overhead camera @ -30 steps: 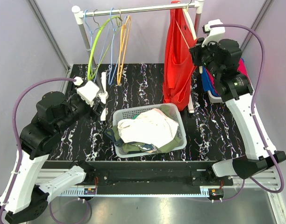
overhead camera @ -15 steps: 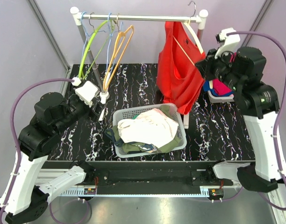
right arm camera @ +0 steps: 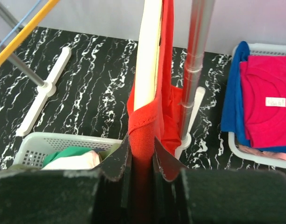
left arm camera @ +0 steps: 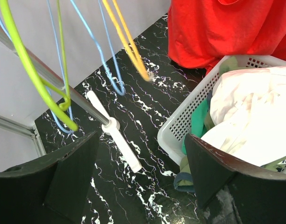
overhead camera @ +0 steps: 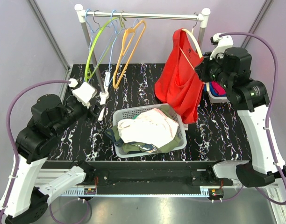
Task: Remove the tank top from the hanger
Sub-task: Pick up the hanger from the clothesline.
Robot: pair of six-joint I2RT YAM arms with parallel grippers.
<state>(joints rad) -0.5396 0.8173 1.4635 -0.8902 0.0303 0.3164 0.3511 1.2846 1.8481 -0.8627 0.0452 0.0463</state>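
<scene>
Nearest, item one: the left hand (left arm camera: pixel 142 158) is hovering over the black, white-veined counter (overhead camera: pixel 218 135), its fingers spread wide with nothing between them, just left of the laundry basket.

Item two: a white mesh laundry basket (left arm camera: pixel 189 112) is sitting mid-counter. It is holding a heap of clothes (overhead camera: pixel 147 126), white on top, with green and dark pieces showing at the edges.

Item three: the right hand (right arm camera: pixel 142 154) is reaching in from the right. Its fingers are pressing together on a fold of red cloth, pinching the tank top at a strap just below the hanger's arm.

Item four: the red tank top (overhead camera: pixel 180 88) is hanging on the hanger and draping slantwise. Its lower hem is dangling over the basket's far right corner.

Item five: the pale wooden hanger (overhead camera: pixel 195 46) is sitting tilted inside the tank top, its hook catching the rail close to the right post.

Item six: a second white basket (right arm camera: pixel 267 47) is standing at the counter's right side, carrying pink (right arm camera: pixel 264 93) and blue (right arm camera: pixel 232 93) garments.

Item seven, farthest: a metal rail (overhead camera: pixel 147 15) is spanning two white-capped posts at the back. On its left part a green hanger (left arm camera: pixel 24 51), blue hangers (left arm camera: pixel 101 56) and an orange hanger (left arm camera: pixel 129 46) are hanging bare, well apart from the tank top. A white rack foot (left arm camera: pixel 119 140) is lying on the counter beneath them.
</scene>
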